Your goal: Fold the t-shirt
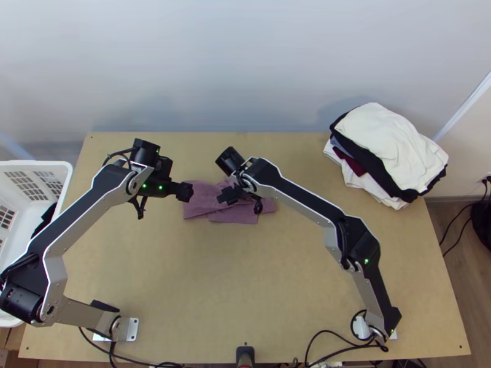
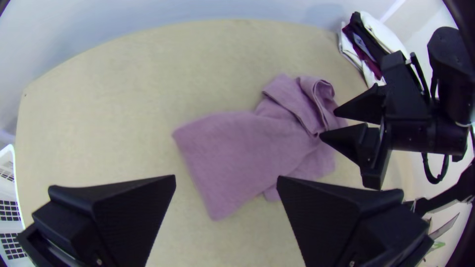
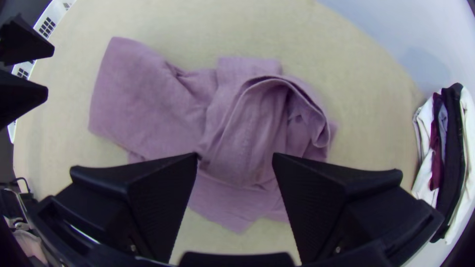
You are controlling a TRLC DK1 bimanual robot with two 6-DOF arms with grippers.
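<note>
Can see a soft, matte mauve t-shirt (image 1: 199,207) on the far half of the flat, light wooden table (image 1: 245,276), partly folded, partly bunched. Spreads smooth and almost square-cornered at the left end, then gathers into wrinkled layers with a thick, curled hem-like roll. Near the smooth end, shows the left gripper (image 1: 186,191), with wide, flat black fingers well parted and bare tabletop and mauve cloth visible between. Over the bunched part, shows the right gripper (image 1: 226,197), also spread, pinching nothing; can't tell whether touching the cloth. Farther out, at the far right corner, has a soft, rounded stack of folded cloth garments (image 1: 390,144) in off-white, black, burgundy and grey-blue. Beyond the left edge, has a white plastic basket (image 1: 37,163) with square grid openings and crumpled dark cloth (image 1: 44,221) inside.
</note>
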